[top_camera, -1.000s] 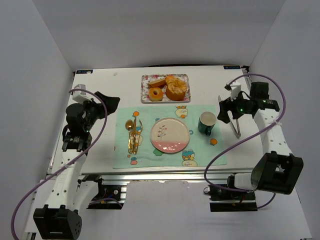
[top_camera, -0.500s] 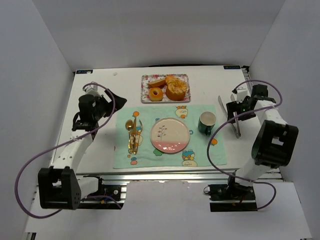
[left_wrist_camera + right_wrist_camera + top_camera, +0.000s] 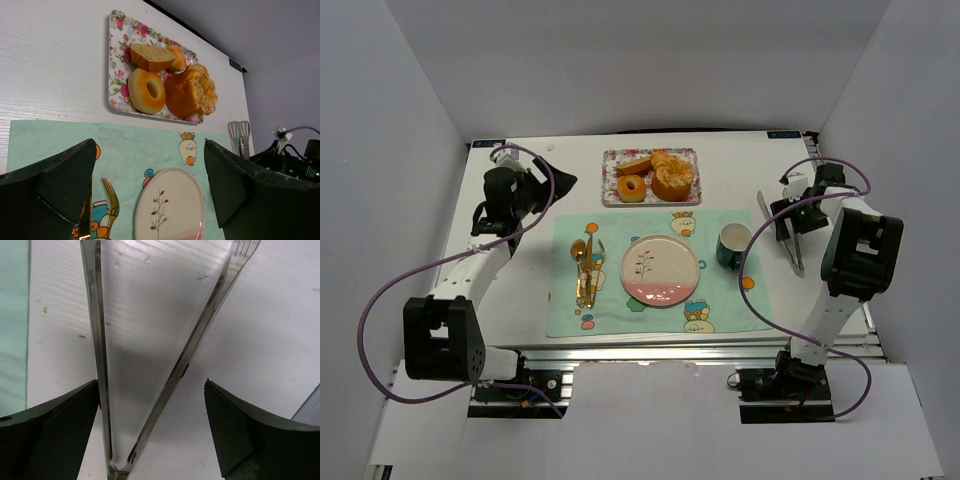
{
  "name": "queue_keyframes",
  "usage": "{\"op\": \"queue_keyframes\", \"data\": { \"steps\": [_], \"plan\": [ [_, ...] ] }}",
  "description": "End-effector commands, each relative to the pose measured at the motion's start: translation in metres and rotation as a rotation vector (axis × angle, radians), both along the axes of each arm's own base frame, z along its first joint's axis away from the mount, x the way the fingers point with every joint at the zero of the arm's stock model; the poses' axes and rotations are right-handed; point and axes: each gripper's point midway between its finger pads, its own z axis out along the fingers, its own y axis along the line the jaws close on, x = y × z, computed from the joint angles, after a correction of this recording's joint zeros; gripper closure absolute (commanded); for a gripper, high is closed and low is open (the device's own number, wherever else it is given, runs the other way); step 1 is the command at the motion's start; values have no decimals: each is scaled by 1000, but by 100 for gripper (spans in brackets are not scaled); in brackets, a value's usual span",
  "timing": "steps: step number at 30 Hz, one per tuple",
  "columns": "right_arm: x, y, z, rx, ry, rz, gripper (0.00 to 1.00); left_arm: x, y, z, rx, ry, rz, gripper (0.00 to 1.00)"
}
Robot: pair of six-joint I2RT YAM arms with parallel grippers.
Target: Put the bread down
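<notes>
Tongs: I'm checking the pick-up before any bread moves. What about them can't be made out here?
- Tongs tips: right wrist view, cut off by the top edge.
- Hinge end: same view, cut by the bottom edge.
- Contact with the right gripper: top view too small; its open jaws straddle them.

- Table [image 3: 730, 175]: white, wood-grain top; carries every item below.
- Placemat [image 3: 562, 300]: pale mint, rectangular, printed with cartoon figures and orange and blue dots; lies flat at the table's near middle, long side along the near edge.
- Mug [image 3: 732, 246]: dark green outside, white inside; upright on the right part of the placemat.
- Spoon [image 3: 579, 255]: gold, on the left part of the placemat, bowl toward the far side.
- Fork [image 3: 590, 275]: gold, just beside the spoon on its right, tines toward the far side.
- Enclosure walls [image 3: 640, 70]: plain pale grey, on three sides of the table.
- Blue label [image 3: 782, 134]: small, at the far right corner.
</notes>
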Motion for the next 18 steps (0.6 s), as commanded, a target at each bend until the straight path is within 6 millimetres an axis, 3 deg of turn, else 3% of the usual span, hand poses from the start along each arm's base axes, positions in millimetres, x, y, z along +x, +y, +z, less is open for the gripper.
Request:
{"op": "queue_keyframes", "data": {
  "steps": [1,11,14,18],
  "plan": [
    [10,-9,4,-39,-29,-26,12,7,-3,24,-20,-65,20,3],
    [-28,4,-25,3,58,-17,19,10,-12,18,-44,-61,32,3],
    [-32,5,-34,8,85,-10,26,12,-13,21,-45,-65,32,3],
    [-32,6,-37,20,92,2,48,10,-12,25,-45,-74,38,4]
  ]
}}
